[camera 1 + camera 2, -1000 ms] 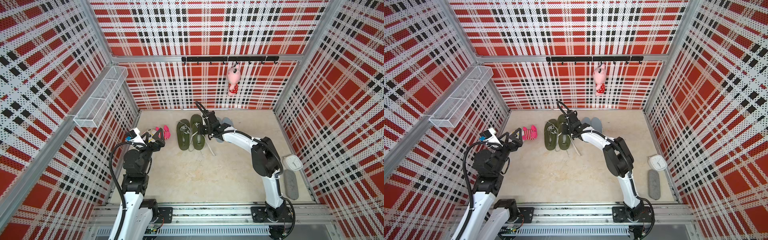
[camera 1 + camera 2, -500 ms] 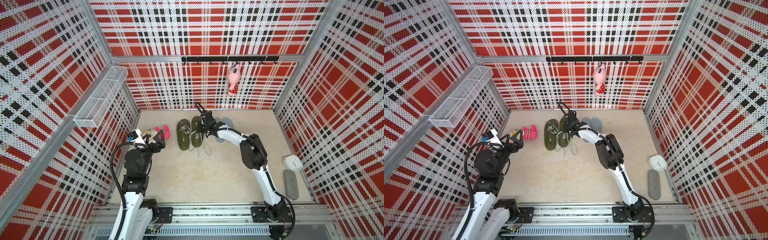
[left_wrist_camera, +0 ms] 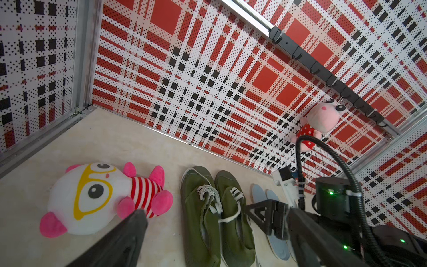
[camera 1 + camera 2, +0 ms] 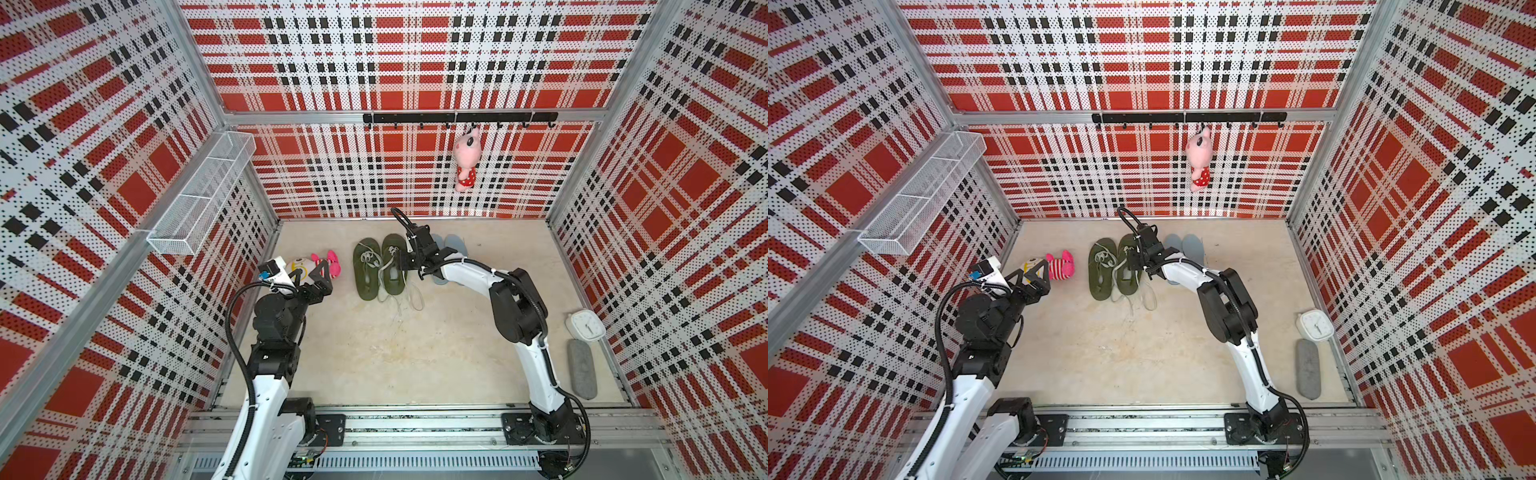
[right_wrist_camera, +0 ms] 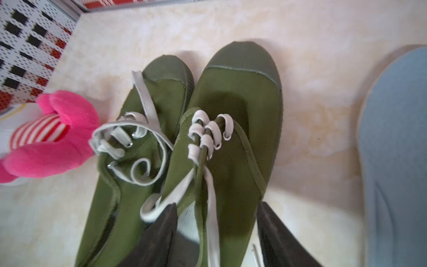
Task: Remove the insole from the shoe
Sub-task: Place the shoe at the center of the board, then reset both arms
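Two olive-green lace-up shoes stand side by side at the back of the floor: the left shoe (image 4: 365, 272) (image 5: 161, 92) and the right shoe (image 4: 392, 284) (image 5: 238, 97). Two blue-grey insoles (image 4: 457, 245) (image 5: 397, 161) lie flat on the floor just right of the shoes, partly under my right arm. My right gripper (image 4: 402, 265) (image 5: 216, 219) hangs low over the right shoe, open. One finger is at the shoe's mouth and the other outside its wall, with a lace between them. My left gripper (image 4: 320, 277) (image 3: 217, 215) is open and empty beside a plush toy.
A white and pink plush toy (image 4: 326, 264) (image 3: 99, 196) lies left of the shoes. A pink plush (image 4: 465, 162) hangs from the hook rail (image 4: 457, 117). A white clock (image 4: 586, 326) and a grey oblong pad (image 4: 582, 370) sit at the right wall. A wire basket (image 4: 199, 199) is mounted on the left wall.
My right gripper's jaws have parted over the right shoe, and the right arm's elbow has shifted slightly. The left arm has sunk slightly.
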